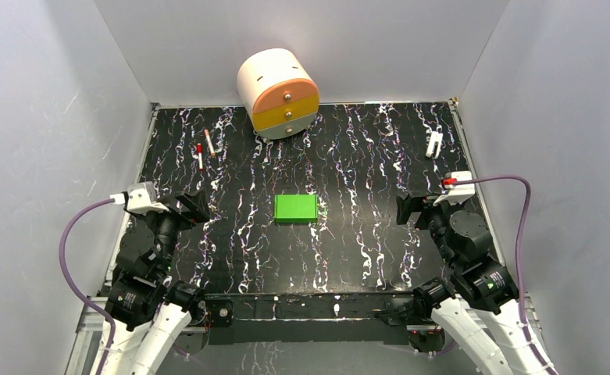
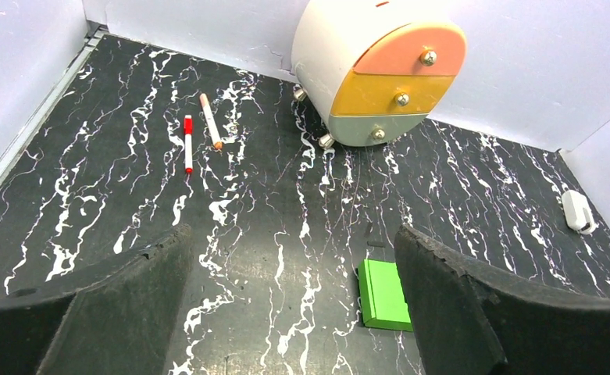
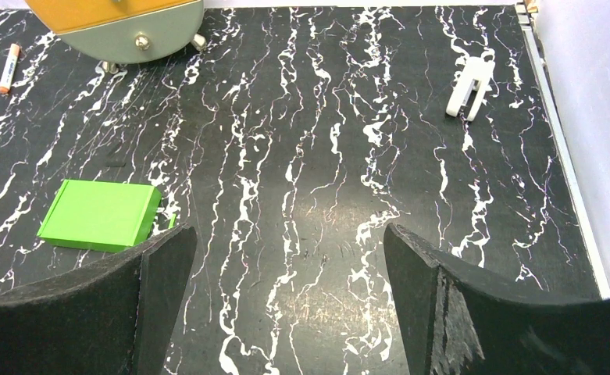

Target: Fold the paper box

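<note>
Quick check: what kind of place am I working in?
Likely a lab test booth: plain grey walls around a black marbled table, staged props like the paper box and drawer unit.

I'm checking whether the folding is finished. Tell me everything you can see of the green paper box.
The paper box is bright green, plain and matte, seemingly thin card. It looks already formed: a low, closed rectangular block with crisp edges. It lies flat near the middle of the black marbled table, long side running left to right, in front of the round drawer unit and well apart from it. Only the table touches it.
</note>
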Tool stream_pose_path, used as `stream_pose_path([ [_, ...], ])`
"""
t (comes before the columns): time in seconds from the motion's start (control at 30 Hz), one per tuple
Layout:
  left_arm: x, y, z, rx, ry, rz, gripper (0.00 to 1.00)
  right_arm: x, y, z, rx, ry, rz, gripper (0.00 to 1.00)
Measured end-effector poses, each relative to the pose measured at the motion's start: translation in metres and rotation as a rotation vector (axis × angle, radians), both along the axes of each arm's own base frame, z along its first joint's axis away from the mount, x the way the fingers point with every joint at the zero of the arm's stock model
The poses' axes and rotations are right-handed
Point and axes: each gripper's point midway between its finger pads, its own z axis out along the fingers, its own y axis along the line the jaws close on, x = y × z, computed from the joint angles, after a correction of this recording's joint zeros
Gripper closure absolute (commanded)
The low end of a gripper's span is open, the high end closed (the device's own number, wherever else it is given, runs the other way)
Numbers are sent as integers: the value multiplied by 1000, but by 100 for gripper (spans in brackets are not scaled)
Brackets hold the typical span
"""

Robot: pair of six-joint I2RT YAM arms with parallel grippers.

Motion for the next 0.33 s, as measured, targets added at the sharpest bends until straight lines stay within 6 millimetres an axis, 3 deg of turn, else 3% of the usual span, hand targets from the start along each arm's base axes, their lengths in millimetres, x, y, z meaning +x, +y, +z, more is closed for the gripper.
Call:
stream_pose_path([
  [0.33,6,-6,-6,10,31,-18,5,0,0,-1,-1,3,-2,1],
])
